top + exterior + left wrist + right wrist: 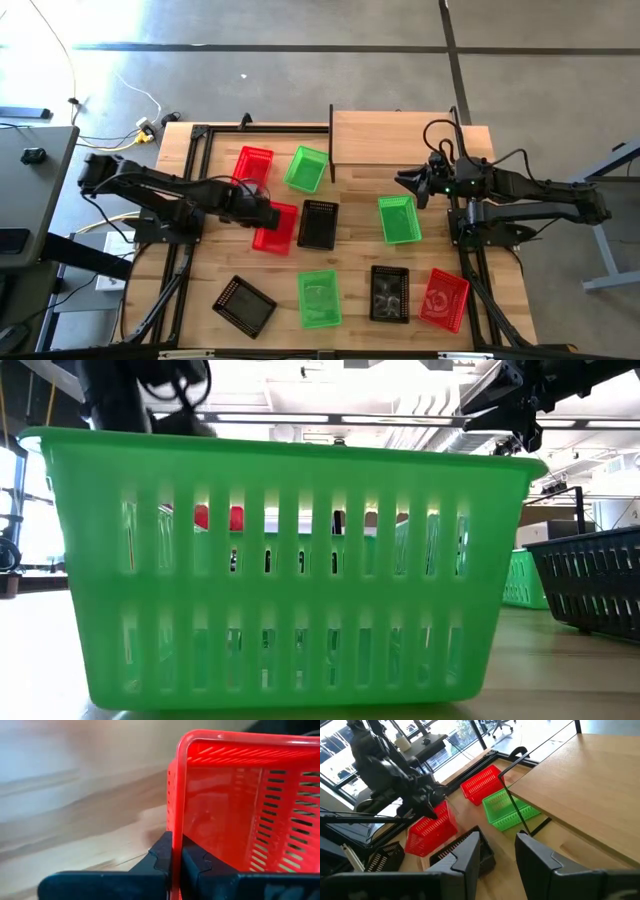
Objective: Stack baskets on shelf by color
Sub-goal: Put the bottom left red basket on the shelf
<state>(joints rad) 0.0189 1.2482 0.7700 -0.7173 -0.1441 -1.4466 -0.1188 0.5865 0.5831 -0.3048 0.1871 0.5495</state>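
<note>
Clearly, the left gripper (176, 857) pinches the thin rim of a red basket (274, 227), its two fingers closed tight on the wall; in the high view that arm reaches in from the table's left edge, gripper near the middle. Just beyond this basket lies another red basket (252, 163), and beside that a tilted green basket (306, 168) close to the shelf (400, 134). A black basket (318, 224) sits near the held one on its far side from the arm.

The right gripper (497, 852) hovers with fingers parted and holding nothing, beside the shelf's edge and above a green basket (399, 219).

Nearer the table's front edge rest a black basket (244, 302), a green one (319, 298), another black (389, 293) and a red one (443, 298). The wood-plank tabletop (350, 265) stands on a grey floor.
</note>
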